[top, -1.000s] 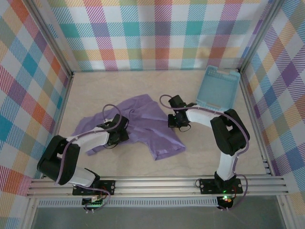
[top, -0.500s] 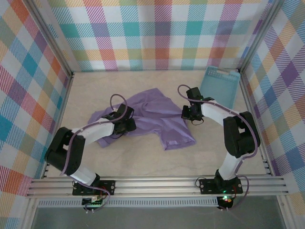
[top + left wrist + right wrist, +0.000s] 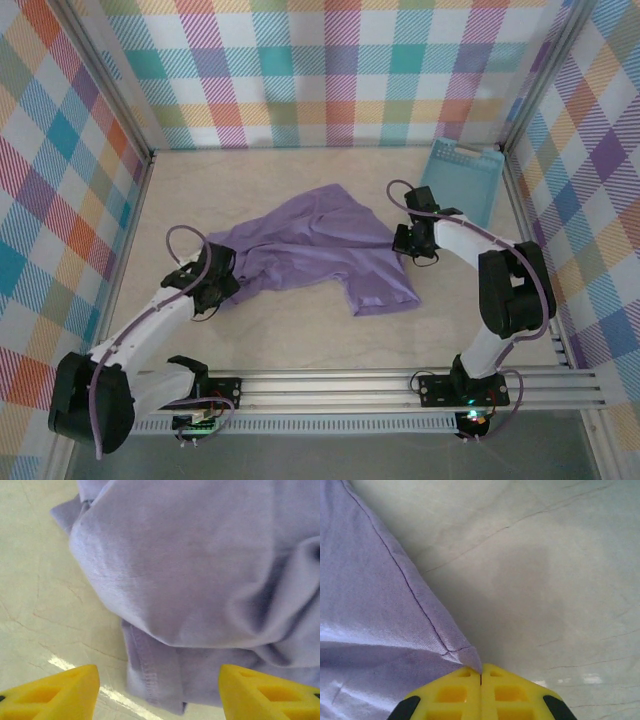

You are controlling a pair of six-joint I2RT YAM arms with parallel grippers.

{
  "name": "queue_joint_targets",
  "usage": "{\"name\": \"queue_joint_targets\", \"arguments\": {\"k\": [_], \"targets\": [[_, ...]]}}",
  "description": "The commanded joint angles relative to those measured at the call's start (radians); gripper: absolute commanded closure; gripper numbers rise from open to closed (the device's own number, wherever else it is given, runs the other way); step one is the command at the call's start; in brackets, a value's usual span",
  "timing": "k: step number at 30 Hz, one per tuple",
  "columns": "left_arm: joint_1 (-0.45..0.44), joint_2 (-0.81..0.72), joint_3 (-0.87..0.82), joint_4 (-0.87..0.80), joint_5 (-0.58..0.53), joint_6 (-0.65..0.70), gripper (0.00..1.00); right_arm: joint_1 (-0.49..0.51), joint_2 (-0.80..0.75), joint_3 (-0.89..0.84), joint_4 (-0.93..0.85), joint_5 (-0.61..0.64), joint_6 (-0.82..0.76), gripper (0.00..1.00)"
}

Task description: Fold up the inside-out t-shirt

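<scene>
In the left wrist view the t-shirt [image 3: 200,580] runs off the top and right edges, and the fingers of the left gripper [image 3: 157,680] are cut by the bottom edge. The shirt's corner vanishes between the pressed-together fingers of the right gripper [image 3: 481,674], themselves cropped at the bottom edge.

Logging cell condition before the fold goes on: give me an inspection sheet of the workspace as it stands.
Surface: pale beige table, faint veining, no spills seen.
Job's things: t-shirt rumpled mid-table, not yet folded.
Clutter: light blue basket at the far right corner.
Grippers: left gripper jaws open at the shirt's left hem; right gripper jaws shut on the shirt's right corner.
Cables: purple cable loop on the left arm, another on the right.
Surroundings: plaid walls, aluminium frame rails.
</scene>
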Motion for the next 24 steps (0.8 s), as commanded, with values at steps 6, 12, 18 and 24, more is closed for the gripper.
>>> {"name": "queue_joint_targets", "arguments": {"k": [6, 12, 18, 24], "targets": [[0.023, 0.224, 0.034, 0.104, 0.108, 0.019, 0.45, -0.002, -0.041, -0.012, 0.005, -0.027, 0.017, 0.95], [0.082, 0.182, 0.132, 0.028, 0.047, 0.069, 0.80, -0.022, -0.057, 0.038, -0.034, -0.029, 0.008, 1.00], [0.117, -0.057, 0.303, -0.092, -0.175, 0.141, 0.96, -0.045, -0.141, 0.149, -0.121, 0.030, -0.022, 1.00], [0.118, -0.255, 0.147, -0.042, -0.167, 0.119, 0.93, -0.087, -0.162, 0.143, -0.120, 0.020, -0.037, 1.00]]}}
